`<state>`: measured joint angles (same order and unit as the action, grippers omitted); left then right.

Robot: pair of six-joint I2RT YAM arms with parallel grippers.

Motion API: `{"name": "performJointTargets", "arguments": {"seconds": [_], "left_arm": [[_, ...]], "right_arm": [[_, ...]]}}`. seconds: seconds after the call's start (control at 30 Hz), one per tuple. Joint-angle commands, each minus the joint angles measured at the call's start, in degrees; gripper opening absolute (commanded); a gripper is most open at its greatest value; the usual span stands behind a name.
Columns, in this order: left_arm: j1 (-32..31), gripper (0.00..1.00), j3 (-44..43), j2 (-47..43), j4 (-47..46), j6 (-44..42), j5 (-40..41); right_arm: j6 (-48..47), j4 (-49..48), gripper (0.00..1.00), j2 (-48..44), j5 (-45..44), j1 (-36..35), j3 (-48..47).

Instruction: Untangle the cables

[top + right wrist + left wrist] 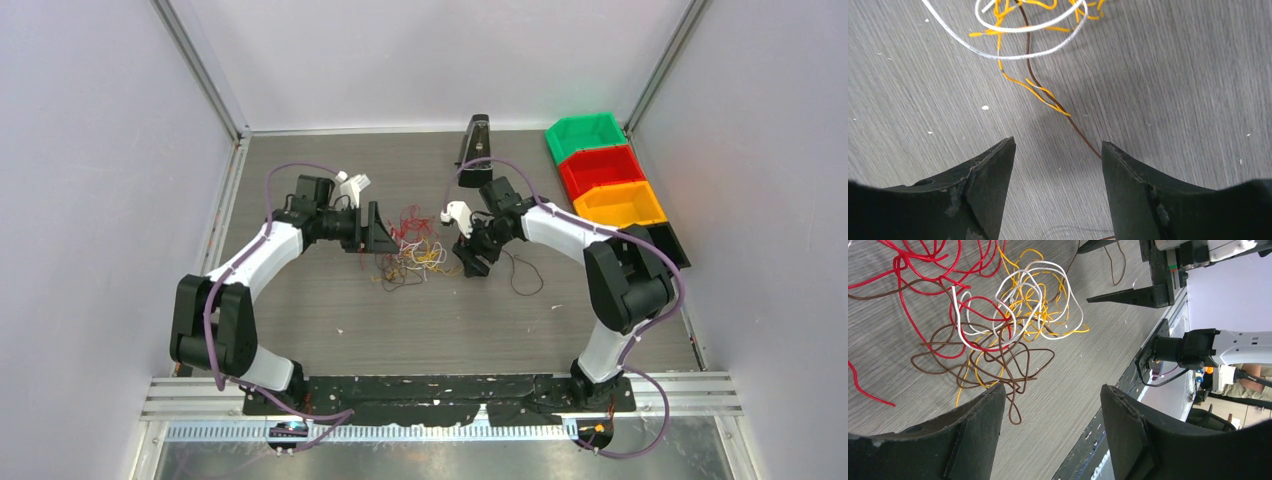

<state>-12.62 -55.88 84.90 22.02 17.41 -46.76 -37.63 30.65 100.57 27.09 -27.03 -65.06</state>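
The left gripper (1050, 390) gapes wide and empty, just short of the cables (1008, 325) — a tangle mid-way across the table (420, 330), between both arms. The right gripper (1058, 142) stands open too — a brown strand (1068, 120) runs toward one finger.

You see the left gripper (1052, 390) with jaws spread, only bare table (1098, 355) between them. The cables (998, 335) — red, white, yellow and brown — lie in a loose tangle just beyond its tips, with one brown loop just beside a finger (973, 425). Beyond the tangle, the right gripper (1084, 275) stands parted.
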Motion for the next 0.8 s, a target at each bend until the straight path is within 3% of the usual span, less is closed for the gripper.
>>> {"name": "performJointTargets", "arguments": {"seconds": [0.0,0.23,0.5,0.77], "left_arm": [[0.1,0.67,1.8,-2.4,-3.1,2.5,-2.4],[0.2,0.43,8.1,-6.8,-7.2,6.8,-3.4],[0.4,0.4,7.0,-1.1,-10.1,10.4,3.3],[0.4,0.32,5.2,3.5,-7.5,9.4,3.0]], "right_arm": [[0.1,-3.2,0.69,-4.8,4.9,-1.1,-0.9],[12.9,-5.5,0.65,-3.2,7.0,-6.4,-7.3],[20.5,-9.3,0.63,1.3,3.7,-8.0,-11.4],[25.6,-10.4,0.65,5.4,1.7,-8.3,-15.8]]}}
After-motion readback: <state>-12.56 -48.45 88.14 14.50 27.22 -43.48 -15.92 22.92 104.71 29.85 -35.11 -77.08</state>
